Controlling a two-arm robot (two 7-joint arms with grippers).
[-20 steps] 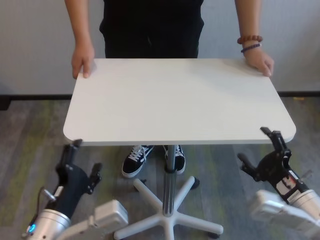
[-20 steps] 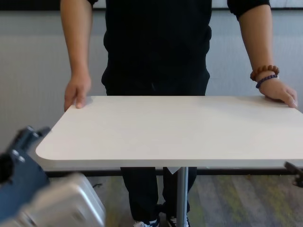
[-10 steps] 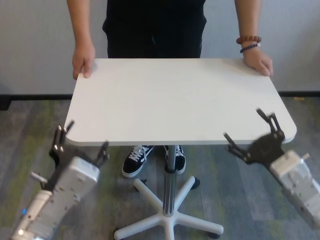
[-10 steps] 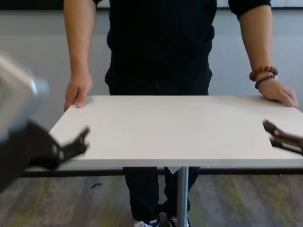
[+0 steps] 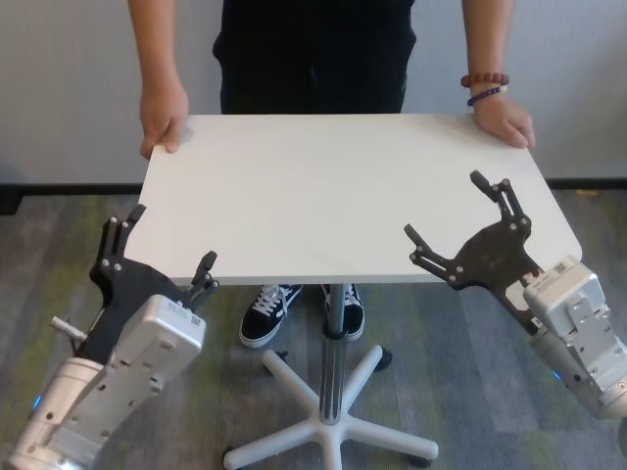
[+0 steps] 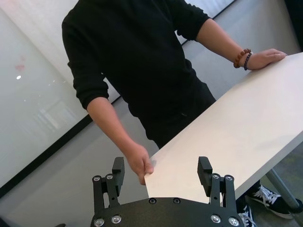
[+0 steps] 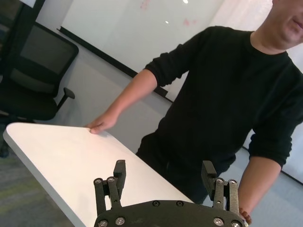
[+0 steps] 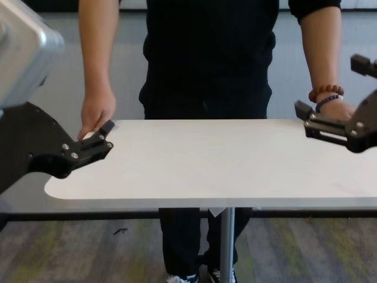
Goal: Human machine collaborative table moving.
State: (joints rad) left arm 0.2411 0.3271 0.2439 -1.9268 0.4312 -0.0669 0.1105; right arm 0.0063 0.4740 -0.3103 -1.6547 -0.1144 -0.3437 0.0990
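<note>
The table (image 5: 333, 186) has a wide white matte top with rounded corners and a thin edge, standing level on a slim grey pole above a white star-shaped foot. The human (image 5: 313, 49), in a black shirt and dark trousers, stands at its far side with one hand on each far corner; bead bracelets circle the wrist at the robot's right. The machine faces the near side. Its left claw (image 5: 162, 255) hangs spread wide at the near left corner, and its right claw (image 5: 456, 211) hangs spread above the near right part of the top.
</note>
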